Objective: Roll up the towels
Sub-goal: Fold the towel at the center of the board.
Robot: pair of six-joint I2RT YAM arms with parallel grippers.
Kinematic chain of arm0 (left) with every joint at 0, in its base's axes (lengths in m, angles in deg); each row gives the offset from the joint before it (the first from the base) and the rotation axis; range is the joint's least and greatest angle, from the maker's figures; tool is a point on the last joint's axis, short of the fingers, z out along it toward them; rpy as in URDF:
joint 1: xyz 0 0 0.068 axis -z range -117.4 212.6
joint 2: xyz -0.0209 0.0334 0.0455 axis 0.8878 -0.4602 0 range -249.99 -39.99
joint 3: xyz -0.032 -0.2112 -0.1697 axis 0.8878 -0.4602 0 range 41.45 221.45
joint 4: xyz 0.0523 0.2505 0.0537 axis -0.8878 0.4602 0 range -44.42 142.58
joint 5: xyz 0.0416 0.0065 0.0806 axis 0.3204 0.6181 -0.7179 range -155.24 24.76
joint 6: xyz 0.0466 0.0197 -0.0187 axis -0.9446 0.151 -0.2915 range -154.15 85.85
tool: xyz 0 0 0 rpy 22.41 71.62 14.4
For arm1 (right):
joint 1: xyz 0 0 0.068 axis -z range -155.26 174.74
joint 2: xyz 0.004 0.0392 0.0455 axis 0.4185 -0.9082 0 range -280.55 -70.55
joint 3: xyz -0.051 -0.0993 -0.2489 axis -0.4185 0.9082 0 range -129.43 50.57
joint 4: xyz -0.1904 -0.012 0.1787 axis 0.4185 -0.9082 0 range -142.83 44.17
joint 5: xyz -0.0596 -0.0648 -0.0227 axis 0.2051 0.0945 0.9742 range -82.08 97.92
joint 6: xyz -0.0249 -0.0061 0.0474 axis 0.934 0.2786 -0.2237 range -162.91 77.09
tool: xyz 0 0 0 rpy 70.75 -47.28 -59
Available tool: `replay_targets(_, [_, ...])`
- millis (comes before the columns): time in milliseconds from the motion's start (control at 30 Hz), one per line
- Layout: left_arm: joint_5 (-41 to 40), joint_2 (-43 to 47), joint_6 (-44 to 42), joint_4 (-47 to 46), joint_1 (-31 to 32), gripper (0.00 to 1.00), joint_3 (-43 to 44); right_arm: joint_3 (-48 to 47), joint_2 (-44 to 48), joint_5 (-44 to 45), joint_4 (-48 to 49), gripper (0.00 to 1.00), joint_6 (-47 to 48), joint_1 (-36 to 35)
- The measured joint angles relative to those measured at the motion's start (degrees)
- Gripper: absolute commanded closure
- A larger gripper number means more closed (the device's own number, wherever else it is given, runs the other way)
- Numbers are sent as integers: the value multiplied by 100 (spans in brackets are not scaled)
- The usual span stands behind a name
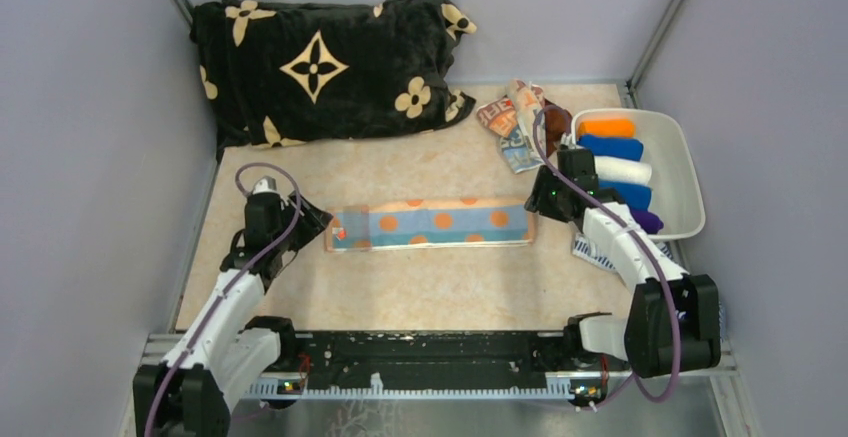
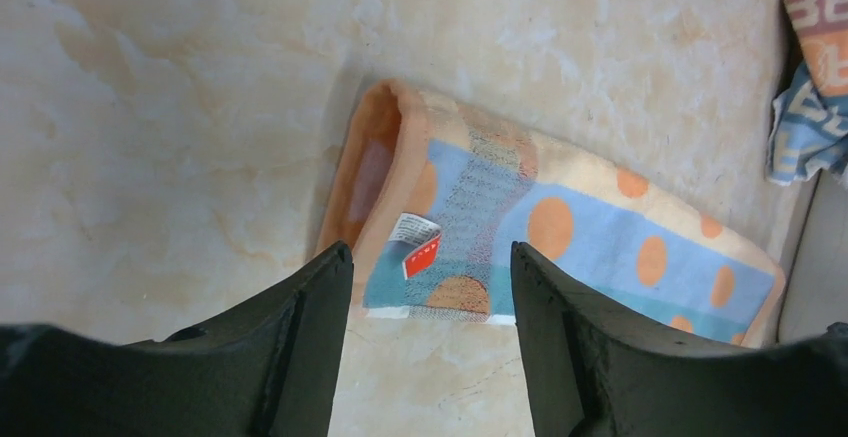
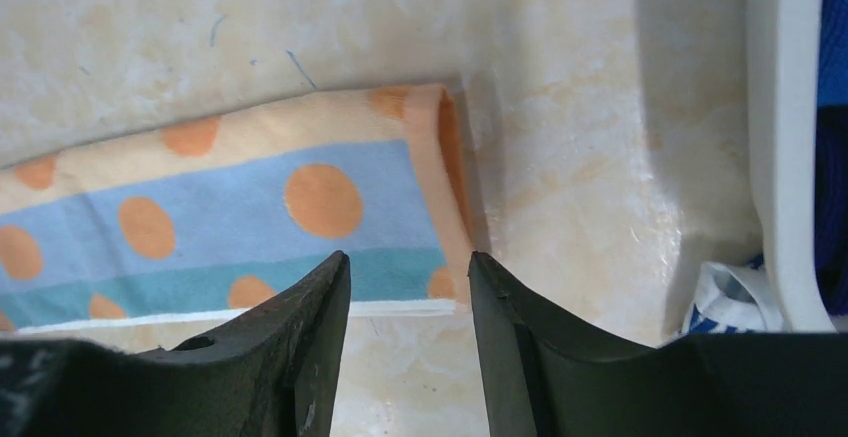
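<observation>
A white bin (image 1: 683,142) stands on the right side of the worktop (image 1: 420,292). It holds five rolled towels laid side by side in a row from far to near: an orange roll (image 1: 606,127), a blue roll (image 1: 611,147), a white roll (image 1: 623,170), a second blue roll (image 1: 632,194) and a purple roll (image 1: 647,221) nearest the front. Just outside the bin's far left corner lies a loose heap, made up of a pale blue-white printed towel (image 1: 512,122) with red marks and a brown towel (image 1: 557,117) that touches the bin's wall. The orange-peach towel (image 1: 430,223), folded into a long strip with a blue band and orange dots, lies flat across the middle of the worktop, outside any container, with its small white-and-red label (image 2: 416,241) at the left end. The left jaws hang over that left end, standing apart with nothing between them, and the towel shows through the gap in the left wrist view. The right jaws hang over the strip's right end, also parted and holding nothing, and the bin's white wall rises just to their right. A navy-and-white striped cloth (image 1: 590,250) peeks out beneath the right arm (image 1: 625,242), at the bin's near left corner. A black blanket (image 1: 320,67) with beige flowers is bunched at the back of the worktop.
</observation>
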Motion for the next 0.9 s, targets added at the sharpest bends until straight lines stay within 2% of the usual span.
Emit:
replay_targets(233, [581,-1401,-498,-98,0,49,916,-28,-98,-782,586,52,120,7])
replay_targets(333, [883,-1961,-619,-271,0,57,1325,-146,-404,-1014,925,52,101,7])
replay_targets(467, [1073,-2479,-675,-577,0,65,1453,-304,-907,-1209,1355,53,13,15])
replay_targets(633, [1040,-3171,-678,-769,0,74,1445,-363,-1716,-1292,1762,55,-107,17])
replay_targets(900, [415,-3598,-605,-811,-52,78,1287,-197,-2208,-1172,2059,56,-243,68])
